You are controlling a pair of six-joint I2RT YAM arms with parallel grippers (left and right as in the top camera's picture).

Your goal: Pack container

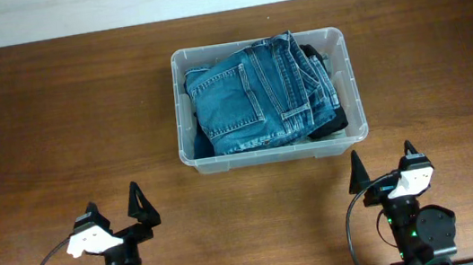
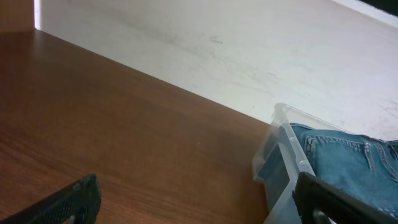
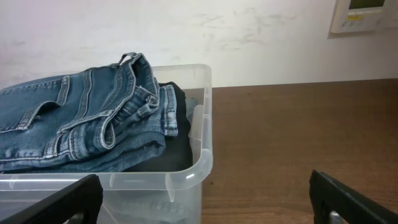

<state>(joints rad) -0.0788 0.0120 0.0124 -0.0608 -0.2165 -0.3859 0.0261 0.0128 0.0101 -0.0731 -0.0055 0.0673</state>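
The container [image 1: 275, 154] (folded jeans [image 1: 254, 94] inside) stands mid-table [image 1: 46, 129], beyond both arms. The left fingers [image 1: 140, 202] and right fingers [image 1: 356, 173] are spread apart, empty and clear of it.

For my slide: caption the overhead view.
Jeans folded in the container on the table; left tool and right tool open, empty.

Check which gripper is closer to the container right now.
Right. The right gripper sits just off the container's near right corner. The left gripper is farther, out beyond its near left corner. Both are open and hold nothing.
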